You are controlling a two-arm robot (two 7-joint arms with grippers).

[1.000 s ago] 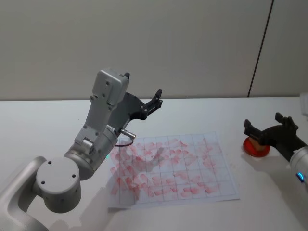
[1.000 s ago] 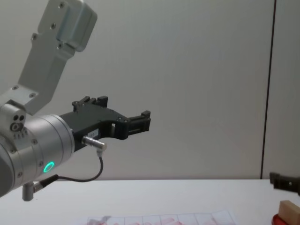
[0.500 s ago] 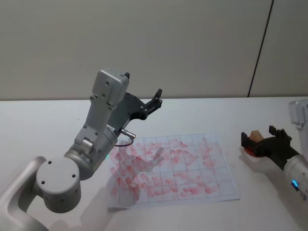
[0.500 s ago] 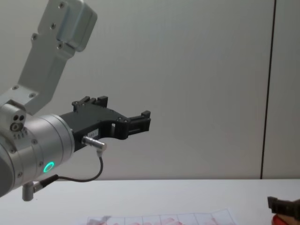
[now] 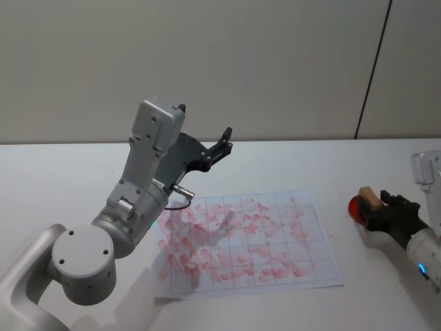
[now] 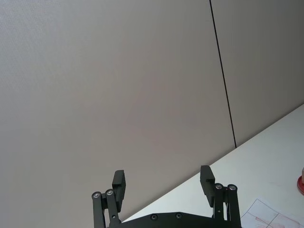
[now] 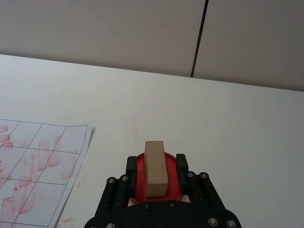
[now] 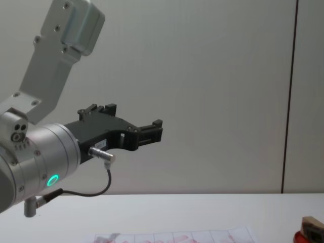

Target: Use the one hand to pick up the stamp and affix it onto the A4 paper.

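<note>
Tan stamp [image 7: 155, 168] stands on red pad [image 7: 140, 178] between right tool's [image 7: 156, 160] parted fingers [image 7: 181, 161]; left tool [image 6: 162, 176] raised, spread.

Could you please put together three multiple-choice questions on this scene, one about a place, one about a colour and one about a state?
1. Where is the stamp?
A. On the paper.
B. In the left gripper.
C. On the red ink pad, to the right of the paper.

2. What colour are the marks on the paper?
A. Pink-red.
B. Blue.
C. Green.

3. How is the left gripper?
A. Shut on the stamp.
B. Open, raised above the table.
C. Pressed onto the paper.

Answers:
1 C, the stamp stands on the pad between the open fingers of the right gripper.
2 A, the grid boxes bear pink-red prints.
3 B, its fingers stand apart in the air with nothing between them.
</note>
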